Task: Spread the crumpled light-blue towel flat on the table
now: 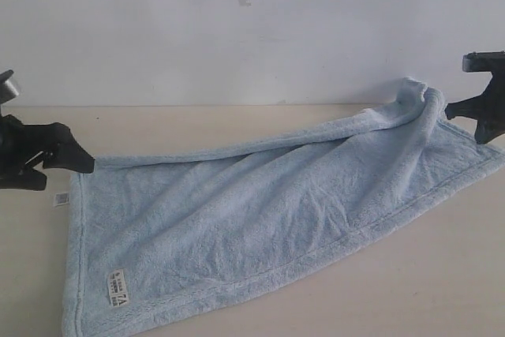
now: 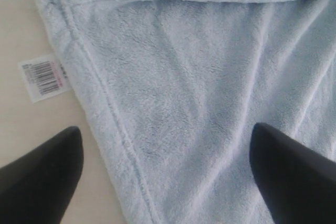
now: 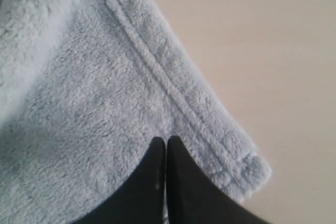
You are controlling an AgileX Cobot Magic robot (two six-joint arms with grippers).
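Now right fingers [image 3: 152,182] pinch raised towel [image 1: 260,211] corner; left fingers [image 2: 42,171] gape wide.

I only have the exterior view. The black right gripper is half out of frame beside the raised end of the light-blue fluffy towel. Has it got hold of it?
Observer: Yes. The right wrist view shows the right gripper shut, tips pinching the light-blue fluffy fleece towel just inside its stitched hem, near a corner.
Operator: And the left one?
Observer: The left gripper is open and holds nothing: one finger over the pale cream wood-look table, the other over the towel.
Operator: What's the white scrap beside it?
Observer: A white barcode tag, lying on the table beside the hem.
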